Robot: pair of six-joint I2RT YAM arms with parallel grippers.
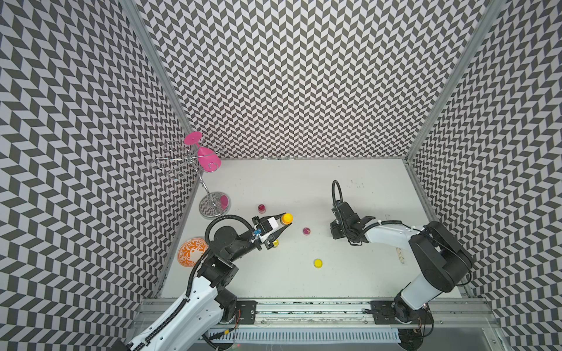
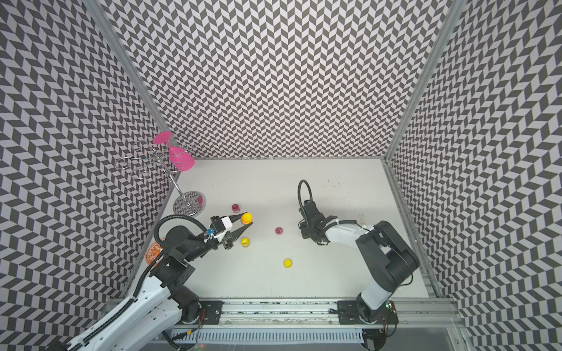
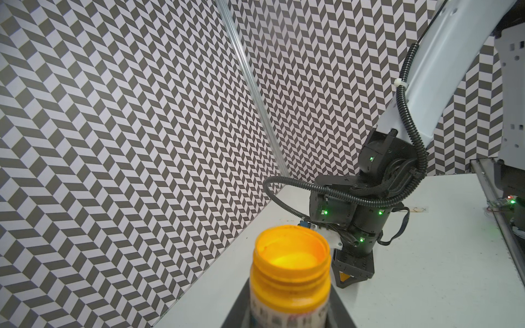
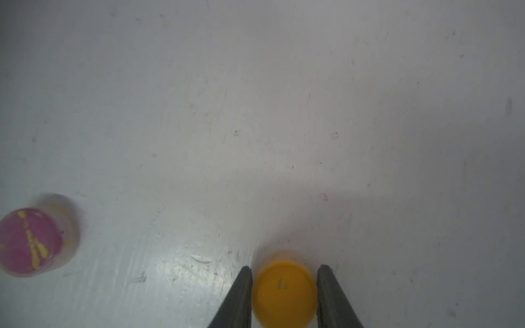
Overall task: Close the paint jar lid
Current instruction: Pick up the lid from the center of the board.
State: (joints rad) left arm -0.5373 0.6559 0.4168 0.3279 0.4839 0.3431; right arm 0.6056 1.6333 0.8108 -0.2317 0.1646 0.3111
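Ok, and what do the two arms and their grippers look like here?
The left arm and right arm have white links, black joint housings and black corrugated cable looping outside. Green lights dot the right arm's joints. The left gripper and right gripper have dark tapering fingers. A white block tops the left wrist.

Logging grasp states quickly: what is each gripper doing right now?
Left gripper: closed on the open orange plastic paint jar.
Right gripper: fingers flank the round orange lid; grip cannot be told.
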